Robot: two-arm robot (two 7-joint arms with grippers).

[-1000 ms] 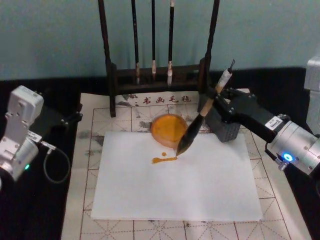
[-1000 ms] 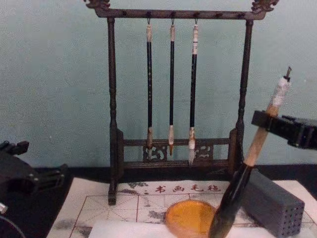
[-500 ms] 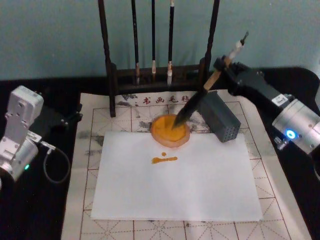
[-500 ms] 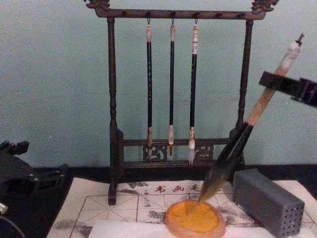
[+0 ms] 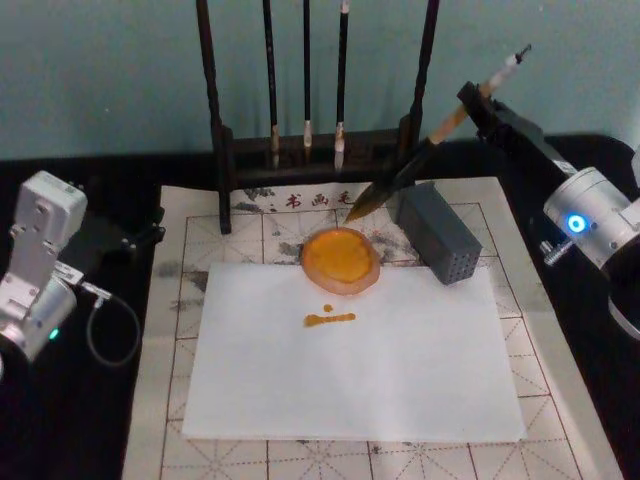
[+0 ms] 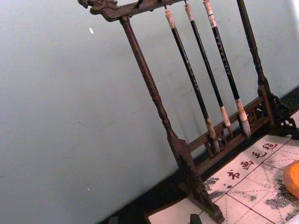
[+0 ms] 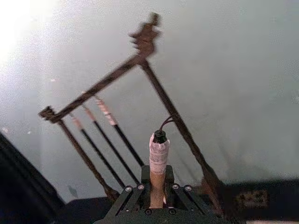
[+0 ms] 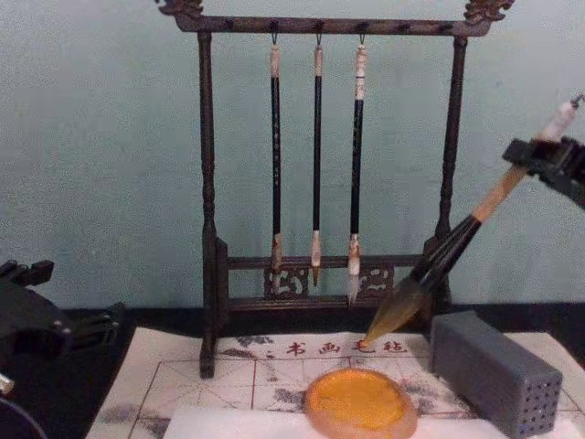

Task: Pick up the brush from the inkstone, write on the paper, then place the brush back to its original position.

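Observation:
My right gripper (image 5: 482, 102) is shut on the tan handle of the brush (image 5: 420, 158), high at the back right. The brush slants down to the left, and its dark tuft hangs in the air just behind the inkstone (image 5: 340, 259), touching nothing. From the chest view the brush (image 8: 441, 260) has an orange tip above the orange inkstone (image 8: 359, 402), with the right gripper (image 8: 547, 165) at the right edge. The handle's white cap (image 7: 159, 154) stands up between the jaws. The white paper (image 5: 350, 380) carries a short orange stroke (image 5: 328, 320). My left gripper (image 5: 112, 234) is parked, open, at the left.
A dark wooden brush rack (image 5: 315, 150) with three thin hanging brushes stands behind the inkstone. A grey block with holes (image 5: 436, 232) sits right of the inkstone, under the brush. A gridded felt mat (image 5: 240, 250) lies beneath the paper.
My right gripper rose and drew back to the right. The brush tip went from the paper by the stroke, over the inkstone, to hanging behind it. The left arm stayed still.

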